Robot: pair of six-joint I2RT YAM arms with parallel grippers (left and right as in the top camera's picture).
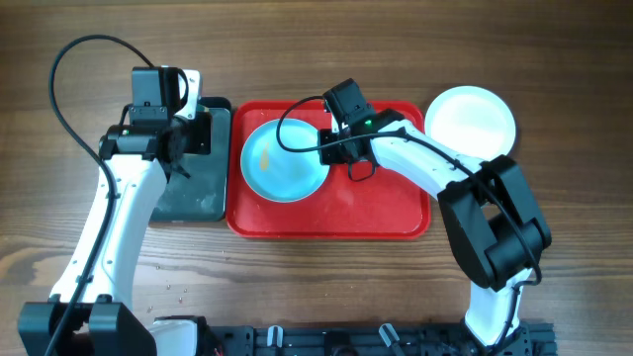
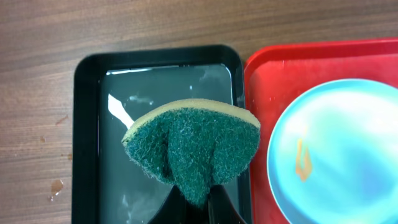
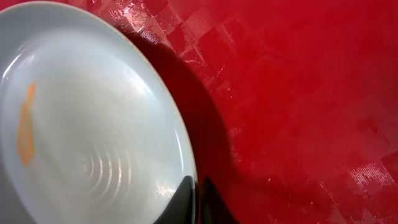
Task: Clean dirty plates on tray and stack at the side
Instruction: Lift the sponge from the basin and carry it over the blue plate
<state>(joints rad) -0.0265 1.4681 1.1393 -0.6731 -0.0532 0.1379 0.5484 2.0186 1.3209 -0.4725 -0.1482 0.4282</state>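
Observation:
A pale turquoise plate (image 1: 285, 158) lies on the left half of the red tray (image 1: 386, 213) and carries a small orange smear (image 2: 303, 160). My right gripper (image 1: 336, 148) is at the plate's right edge. In the right wrist view its two fingers straddle the rim of the plate (image 3: 93, 124), one above and one below, shut on it; a dark shadow lies beneath that edge. A white plate (image 1: 471, 121) sits on the table off the tray's far right corner. My left gripper (image 2: 198, 196) is shut on a green sponge (image 2: 193, 146), held over the black tray (image 2: 87, 124).
The black tray (image 1: 193, 198) lies directly left of the red tray and holds a film of water. The right half of the red tray (image 3: 298, 93) is wet and bare. Wooden tabletop surrounds both trays.

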